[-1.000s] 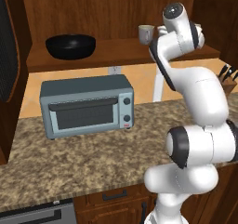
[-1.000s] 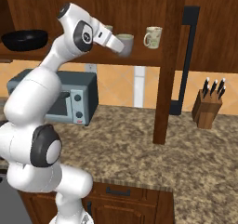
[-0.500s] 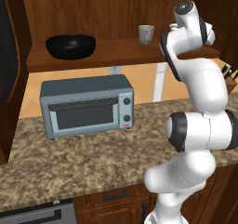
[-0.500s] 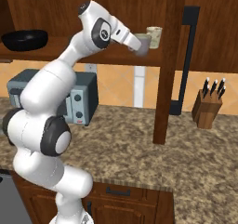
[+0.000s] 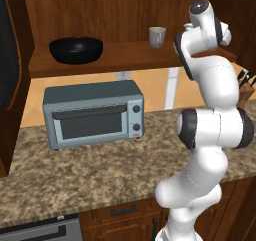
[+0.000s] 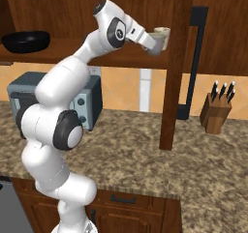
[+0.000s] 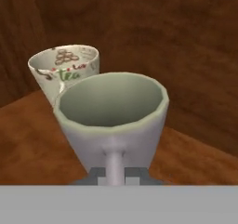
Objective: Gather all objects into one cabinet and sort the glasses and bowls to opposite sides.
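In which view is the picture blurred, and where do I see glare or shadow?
Hand view: soft and blurred; the near cup is large and stretched, and the printed cup behind has fuzzy markings. Left base view: sharp; the black bowl shows faint gloss, the shelf above the toaster oven is dim. Right base view: even light, with no strong glare.

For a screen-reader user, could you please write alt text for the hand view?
A plain pale grey-green cup sits close up, gripped by its handle in the shut gripper. Behind it, to the left, is a cream cup with red and brown print, both over the reddish-brown wooden shelf.
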